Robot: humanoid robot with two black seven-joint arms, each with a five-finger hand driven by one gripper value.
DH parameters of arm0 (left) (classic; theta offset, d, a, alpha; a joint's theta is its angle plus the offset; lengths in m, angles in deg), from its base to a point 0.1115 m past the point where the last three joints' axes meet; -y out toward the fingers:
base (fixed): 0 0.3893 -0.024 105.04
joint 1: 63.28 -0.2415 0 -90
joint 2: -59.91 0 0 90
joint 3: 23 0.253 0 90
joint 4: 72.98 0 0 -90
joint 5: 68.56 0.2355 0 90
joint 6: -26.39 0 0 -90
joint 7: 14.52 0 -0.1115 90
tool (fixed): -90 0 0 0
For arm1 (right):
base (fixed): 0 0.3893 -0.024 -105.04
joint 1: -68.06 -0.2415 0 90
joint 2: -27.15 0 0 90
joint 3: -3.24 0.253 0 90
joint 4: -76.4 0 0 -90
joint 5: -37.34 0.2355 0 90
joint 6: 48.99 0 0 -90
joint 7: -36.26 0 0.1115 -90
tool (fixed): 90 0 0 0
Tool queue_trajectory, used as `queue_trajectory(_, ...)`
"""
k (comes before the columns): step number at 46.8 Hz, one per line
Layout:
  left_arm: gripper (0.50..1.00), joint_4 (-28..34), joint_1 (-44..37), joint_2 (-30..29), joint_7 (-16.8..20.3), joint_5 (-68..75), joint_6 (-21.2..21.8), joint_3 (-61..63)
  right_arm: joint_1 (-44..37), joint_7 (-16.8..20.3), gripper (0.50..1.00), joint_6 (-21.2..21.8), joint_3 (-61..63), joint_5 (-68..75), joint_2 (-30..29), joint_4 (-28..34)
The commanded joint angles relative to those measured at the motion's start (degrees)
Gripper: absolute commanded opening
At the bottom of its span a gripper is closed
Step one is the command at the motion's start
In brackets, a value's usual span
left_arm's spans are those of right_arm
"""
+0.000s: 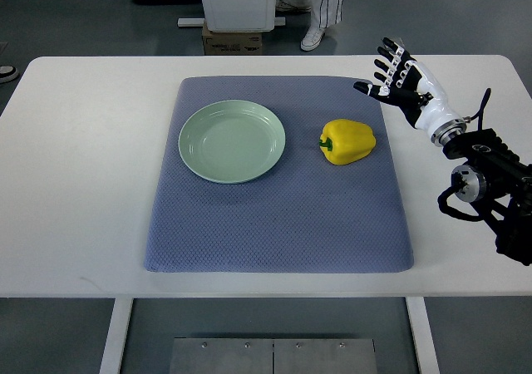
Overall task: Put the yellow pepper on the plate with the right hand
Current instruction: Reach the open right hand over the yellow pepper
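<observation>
right hand [397, 79] spread, empty, near one yellow pepper [348, 141], one plate [232, 140].

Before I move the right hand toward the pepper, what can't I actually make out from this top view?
- Left hand: not in the top view at all.
- Right hand: fingers spread and empty; its height above the table can't be judged from a single steep view.
- Yellow pepper: underside hidden by its own body.
- Person behind the table: only legs and shoes show, cut off by the top edge.
</observation>
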Motion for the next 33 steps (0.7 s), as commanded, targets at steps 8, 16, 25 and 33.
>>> queue_trajectory(8,1.0,0.0,0.0,0.0,0.0,0.0,0.0,0.0,-2.3,-4.9,1.0,0.9,-7.7,-10.1,2.6,1.3)
queue_trajectory(16,1.0,0.1,0.0,0.0,0.0,0.1,0.0,0.0,-4.7,-8.5,1.0,0.9,-14.8,-14.7,4.1,1.3)
queue_trajectory(25,1.0,0.0,0.0,0.0,0.0,0.1,0.0,0.0,-8.6,-9.7,1.0,0.2,-21.8,-17.9,4.9,1.2)
queue_trajectory(33,1.0,0.0,0.0,0.0,0.0,0.0,0.0,0.0,-11.5,-9.7,0.998,-1.7,-29.3,-18.5,4.9,0.9)
